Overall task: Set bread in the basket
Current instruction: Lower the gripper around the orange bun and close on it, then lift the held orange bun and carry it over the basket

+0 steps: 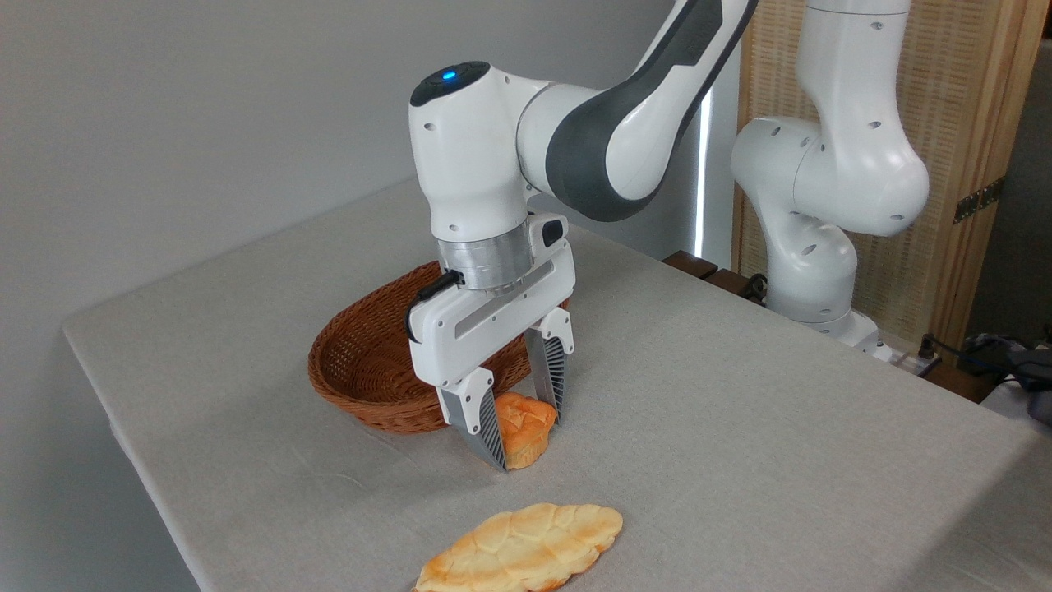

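As fingers flank it — bread (526,429) tabled.

On the grey cloth-covered table (740,411) before you, the small orange lumpy bun (524,429) sits between the gripper (526,427) fingers, just right of the oval brown wicker basket (370,370). A flat pale-golden crackled loaf (522,549) lies nearer you.

The bun (526,429) is orange with paler swirls on top. The basket (366,362) is brown woven wicker. The loaf (522,549) is pale golden — crackled with darker seams. The arm (575,131) is white with dark grey panels, the gripper's (526,432) fingers (489,432) ribbed grey. The tablecloth (740,411) is plain light grey.
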Tool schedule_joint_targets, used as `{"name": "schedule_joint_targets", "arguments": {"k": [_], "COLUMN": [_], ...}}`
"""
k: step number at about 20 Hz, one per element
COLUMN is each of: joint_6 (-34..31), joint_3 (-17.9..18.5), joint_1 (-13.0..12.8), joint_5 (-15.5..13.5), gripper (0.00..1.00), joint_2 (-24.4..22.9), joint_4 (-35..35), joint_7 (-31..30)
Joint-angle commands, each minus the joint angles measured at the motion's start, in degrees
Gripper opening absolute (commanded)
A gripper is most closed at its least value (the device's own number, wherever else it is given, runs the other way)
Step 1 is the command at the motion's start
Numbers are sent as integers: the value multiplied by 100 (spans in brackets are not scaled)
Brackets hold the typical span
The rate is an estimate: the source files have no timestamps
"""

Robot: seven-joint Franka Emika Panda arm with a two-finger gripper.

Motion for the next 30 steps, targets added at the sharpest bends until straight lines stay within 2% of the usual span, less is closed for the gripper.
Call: {"name": "schedule_joint_targets", "arguments": {"k": [1, 13, 20, 27, 28, 30], "joint_6": [118, 83, -57, -58, -66, -110], "joint_3": [51, 43, 86, 394, 429, 438], "joint_1": [-22, -31, 48, 48, 48, 48], "joint_5": [98, 89, 18, -8, -60, -358], "gripper": [61, 62, 62, 62, 62, 62], "joint_2": [-15, -32, -138, -243, -243, -244], "joint_4": [-23, -23, 47, 205, 266, 363], "joint_7": [79, 44, 35, 44, 44, 44]}}
